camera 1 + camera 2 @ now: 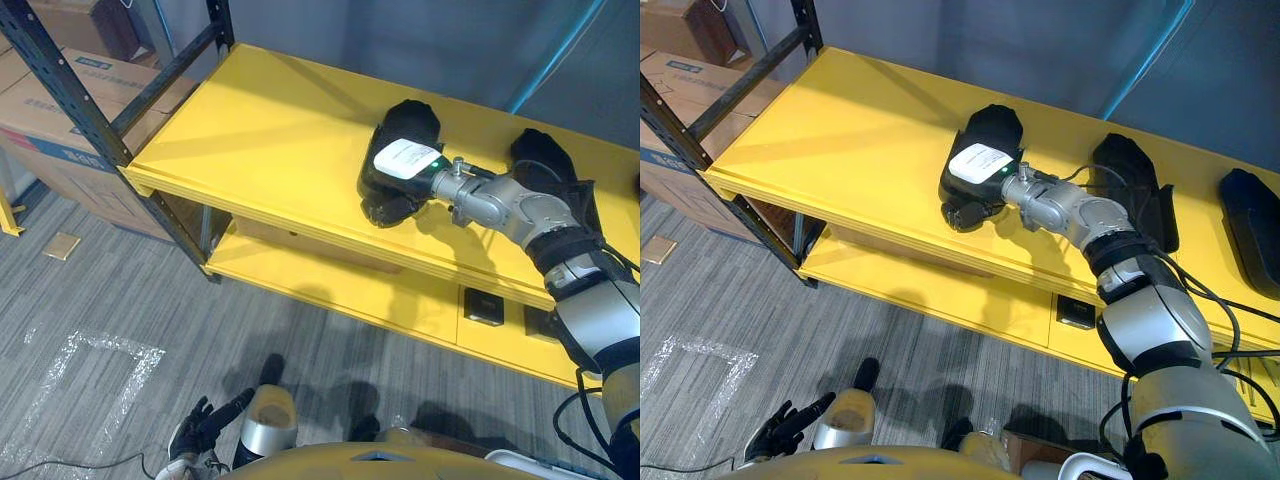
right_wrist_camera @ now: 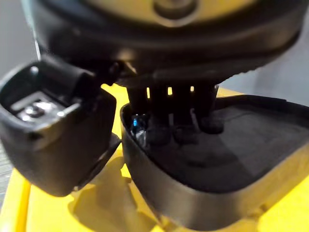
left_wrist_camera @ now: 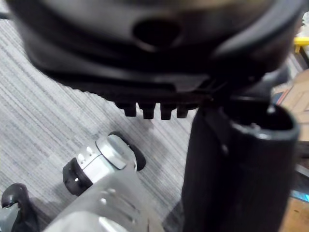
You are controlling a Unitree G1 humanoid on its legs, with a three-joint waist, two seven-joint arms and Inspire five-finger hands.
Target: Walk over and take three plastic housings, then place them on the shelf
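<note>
A black plastic housing (image 1: 410,122) lies open side up on the yellow top shelf (image 1: 270,130). My right hand (image 1: 404,160) rests over its near end. In the right wrist view its fingers (image 2: 175,108) dip inside the housing (image 2: 227,159) and the thumb (image 2: 48,130) stands outside the wall, pinching the rim. A second housing (image 1: 1130,180) lies just right of it, behind my forearm. A third housing (image 1: 1252,228) sits at the shelf's far right. My left hand (image 1: 200,428) hangs low over the floor, fingers relaxed and holding nothing.
A lower yellow shelf (image 1: 330,290) carries small black parts (image 1: 484,306). A dark steel upright (image 1: 70,95) frames the rack's left end, with cardboard boxes (image 1: 50,120) behind it. The left half of the top shelf is bare. Grey floor lies in front.
</note>
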